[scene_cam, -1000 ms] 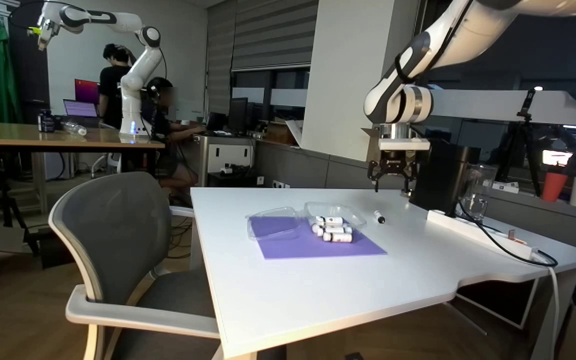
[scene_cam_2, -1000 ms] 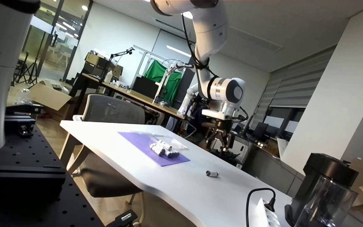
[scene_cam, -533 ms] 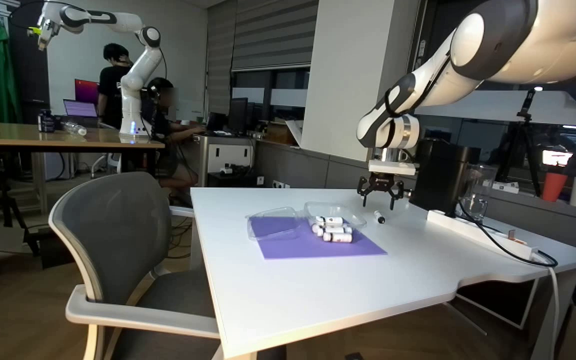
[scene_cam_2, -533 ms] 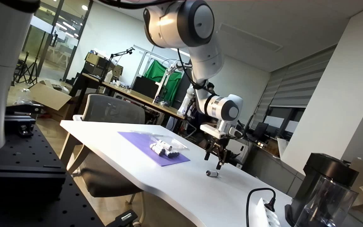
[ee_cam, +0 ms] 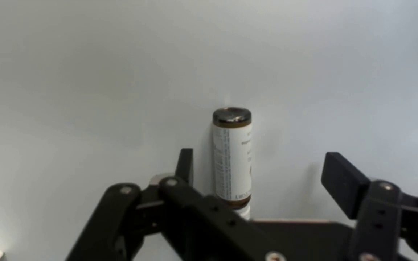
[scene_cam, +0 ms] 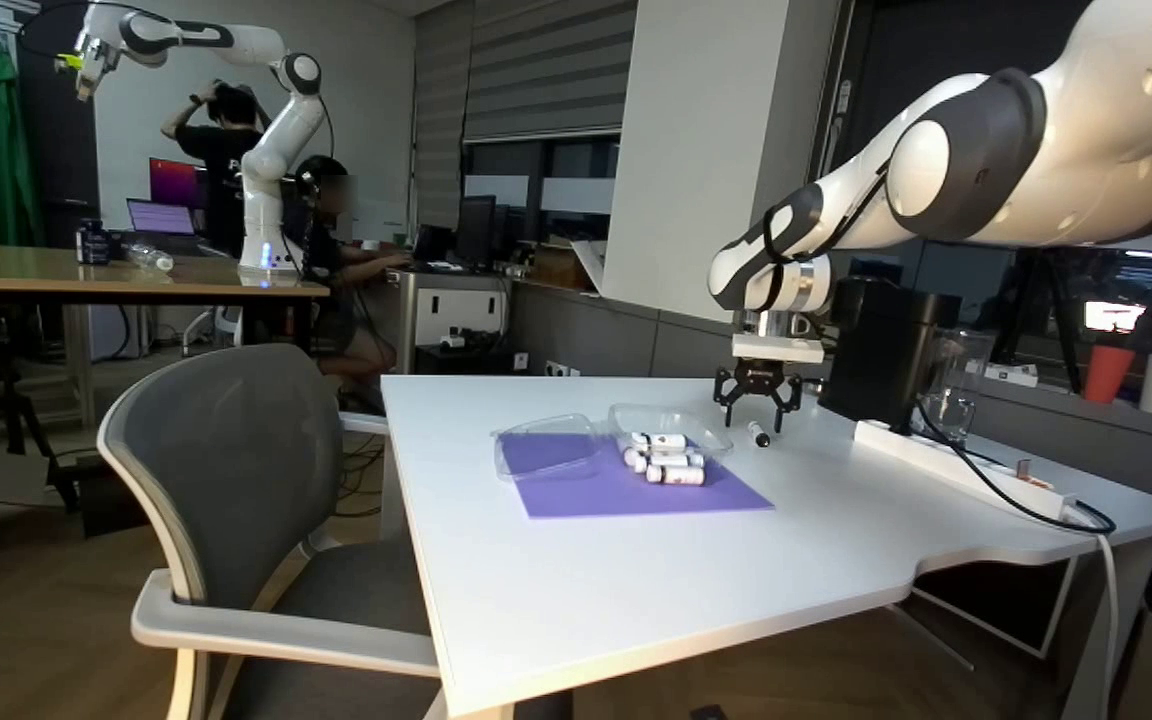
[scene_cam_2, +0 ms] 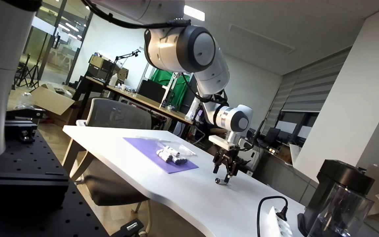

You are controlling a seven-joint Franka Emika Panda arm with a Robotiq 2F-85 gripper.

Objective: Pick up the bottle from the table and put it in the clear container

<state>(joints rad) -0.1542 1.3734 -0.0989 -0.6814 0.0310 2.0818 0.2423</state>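
The bottle [ee_cam: 232, 159] lies on its side on the white table, with a white label, dark base and white cap. It also shows in both exterior views [scene_cam: 758, 434] [scene_cam_2: 220, 181]. My gripper [ee_cam: 261, 170] is open and low over it. In the wrist view the bottle lies between the fingers, nearer the left finger [ee_cam: 184, 165], with a wide gap to the right one. Its cap end is partly hidden by the gripper. The clear container [scene_cam: 704, 428] stands on the purple mat's far part, with several similar bottles [scene_cam: 676, 476] lying in or against it; I cannot tell which.
Another clear piece [scene_cam: 546, 450], tray or lid, lies on the left of the purple mat [scene_cam: 626, 500]. A black machine [scene_cam: 876, 350] with a clear tank and a white power strip [scene_cam: 956, 470] with a black cable stand at the table's right. A chair [scene_cam: 226, 480] stands beside the table.
My gripper has come down from well above the table to low over the bottle, and a little left in an exterior view. It is still mostly open but has begun to close. The bottles and container have not moved.
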